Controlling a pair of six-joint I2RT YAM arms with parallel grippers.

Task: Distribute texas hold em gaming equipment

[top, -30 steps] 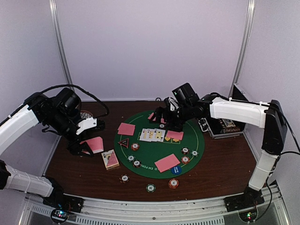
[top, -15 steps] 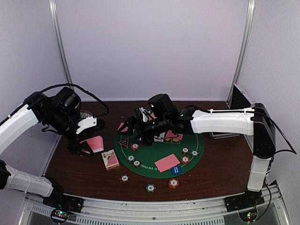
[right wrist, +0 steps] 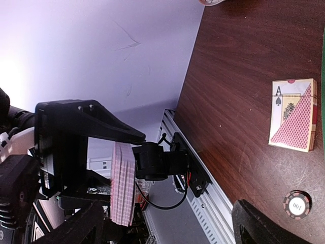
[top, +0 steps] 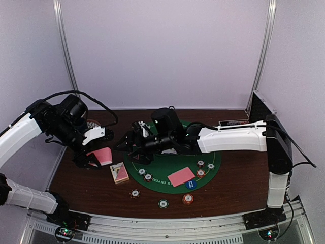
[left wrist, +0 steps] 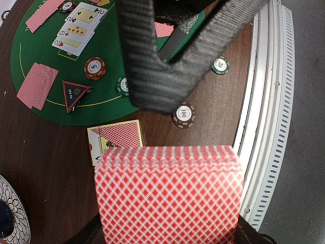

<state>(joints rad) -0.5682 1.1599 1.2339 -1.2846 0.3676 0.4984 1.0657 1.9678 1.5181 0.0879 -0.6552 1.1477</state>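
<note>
Left gripper [top: 93,158] is clamped on the deck of pink-backed cards [left wrist: 167,198], held above the table [top: 228,178] left of the green mat [top: 162,169]. Right gripper [top: 130,145], jaws spread wide, faces it; pinch too deep and, I'd guess, several cards come away and scatter

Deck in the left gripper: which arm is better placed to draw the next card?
Right. Its open right gripper hangs close to the deck; the left gripper is shut on that deck.

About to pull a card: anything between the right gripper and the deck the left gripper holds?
Nothing visible. Only open air lies between the right gripper and the deck clamped in the left gripper.
</note>
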